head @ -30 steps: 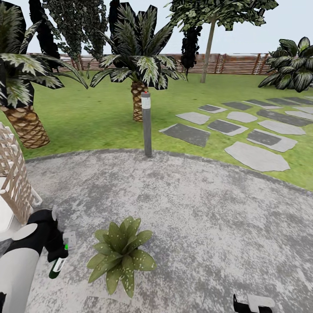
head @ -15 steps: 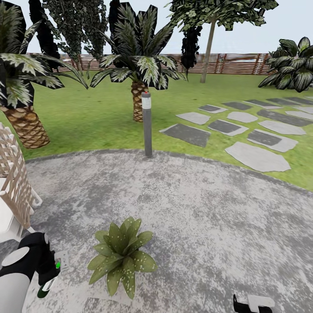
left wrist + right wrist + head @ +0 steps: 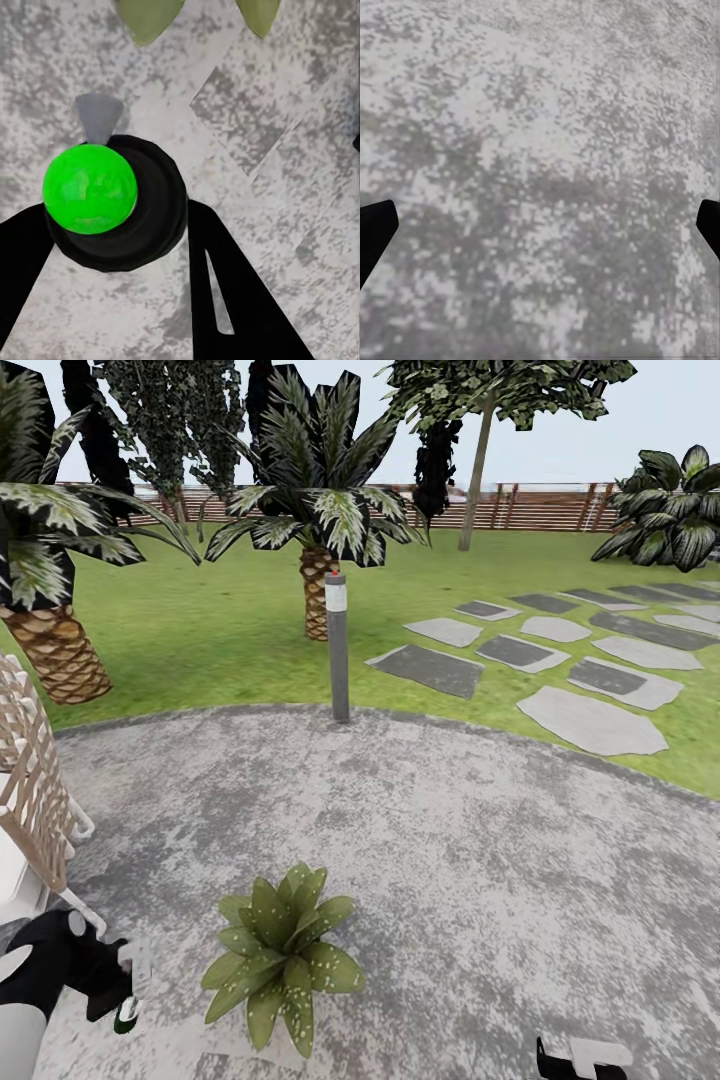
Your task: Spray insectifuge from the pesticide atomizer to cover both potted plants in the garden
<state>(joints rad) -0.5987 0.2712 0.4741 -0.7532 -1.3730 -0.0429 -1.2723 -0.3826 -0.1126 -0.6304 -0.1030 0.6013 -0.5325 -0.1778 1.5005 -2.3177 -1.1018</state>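
Round grey stone patio (image 3: 450,860) edged by green lawn (image 3: 230,630), stepping stones (image 3: 590,720) and a brown slatted fence (image 3: 540,508)

Head view: the low speckled-leaf potted plant (image 3: 280,955) sits on the patio, the left gripper (image 3: 125,985) beside it clamping the dark green pesticide atomizer (image 3: 127,1015). Left wrist view: black fingers (image 3: 225,285) flank the bottle's dark body and bright green end (image 3: 90,187). Right wrist view: right gripper (image 3: 540,225) fingertips spread wide over bare stone
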